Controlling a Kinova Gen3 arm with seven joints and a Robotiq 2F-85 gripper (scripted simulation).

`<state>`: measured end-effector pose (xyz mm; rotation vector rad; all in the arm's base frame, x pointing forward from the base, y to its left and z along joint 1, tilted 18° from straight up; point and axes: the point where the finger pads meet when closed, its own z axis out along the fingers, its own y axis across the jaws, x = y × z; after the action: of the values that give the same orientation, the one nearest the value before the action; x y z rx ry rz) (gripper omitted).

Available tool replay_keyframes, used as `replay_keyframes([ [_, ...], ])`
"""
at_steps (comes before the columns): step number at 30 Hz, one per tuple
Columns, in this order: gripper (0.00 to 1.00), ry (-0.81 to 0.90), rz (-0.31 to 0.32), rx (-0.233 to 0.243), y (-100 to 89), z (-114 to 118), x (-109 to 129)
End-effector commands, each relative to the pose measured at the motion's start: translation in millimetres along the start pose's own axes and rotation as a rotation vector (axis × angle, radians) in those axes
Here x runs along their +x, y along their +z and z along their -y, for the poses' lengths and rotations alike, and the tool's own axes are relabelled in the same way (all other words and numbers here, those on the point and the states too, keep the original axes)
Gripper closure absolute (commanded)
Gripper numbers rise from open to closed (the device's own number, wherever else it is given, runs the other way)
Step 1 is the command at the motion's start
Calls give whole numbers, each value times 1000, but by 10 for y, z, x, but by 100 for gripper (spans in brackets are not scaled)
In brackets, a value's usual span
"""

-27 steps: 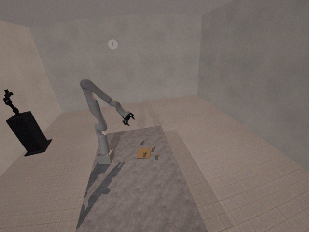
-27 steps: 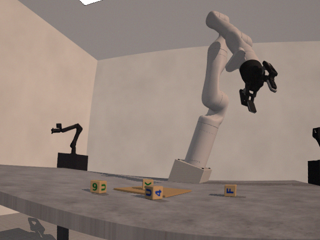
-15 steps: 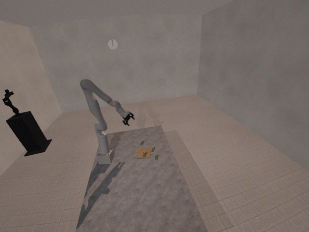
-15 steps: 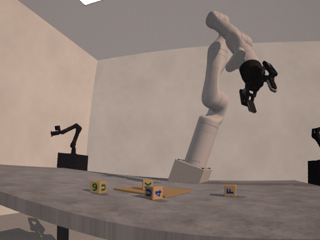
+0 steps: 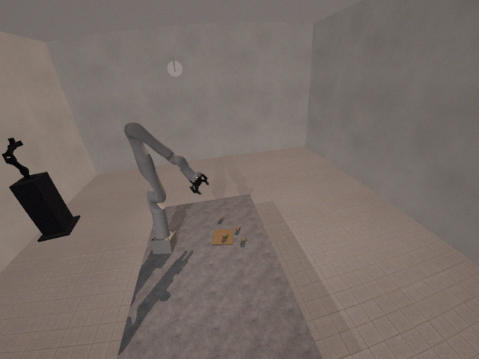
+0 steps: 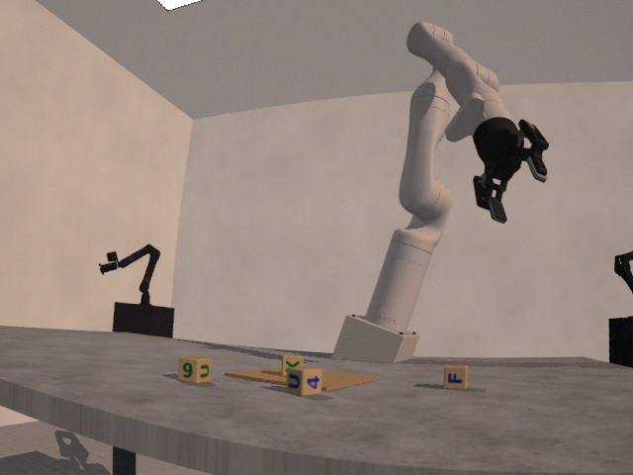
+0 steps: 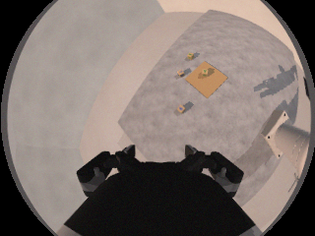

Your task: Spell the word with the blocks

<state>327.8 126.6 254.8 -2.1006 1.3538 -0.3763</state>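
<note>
The tan mat [image 5: 221, 238] lies flat on the grey table, in front of my base. One block [image 6: 292, 364] with a green K on its side sits on the mat. A block [image 6: 305, 381] showing a blue U and 4 stands just off the mat's far edge. A block [image 6: 194, 369] with a green 9 and U stands apart to one side, and a block [image 6: 455, 377] with a blue F stands apart on the other side. I cannot read the top faces. My gripper [image 6: 518, 191] [image 7: 159, 150] is open and empty, high above the table, well away from the blocks.
My white arm base [image 5: 162, 244] stands on the table near the mat. A black pedestal with a small dark arm [image 5: 40, 204] stands on the floor far from the table. The table edge runs close in front of the blocks in the exterior view.
</note>
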Motion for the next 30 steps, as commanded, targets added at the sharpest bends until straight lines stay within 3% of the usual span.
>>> replay_keyframes([
  [1, 0, -2, 5, 3, -4, 24, -9],
  [18, 0, 1, 60, 6, 11, 220, 47],
  [30, 0, 1, 60, 6, 11, 220, 47],
])
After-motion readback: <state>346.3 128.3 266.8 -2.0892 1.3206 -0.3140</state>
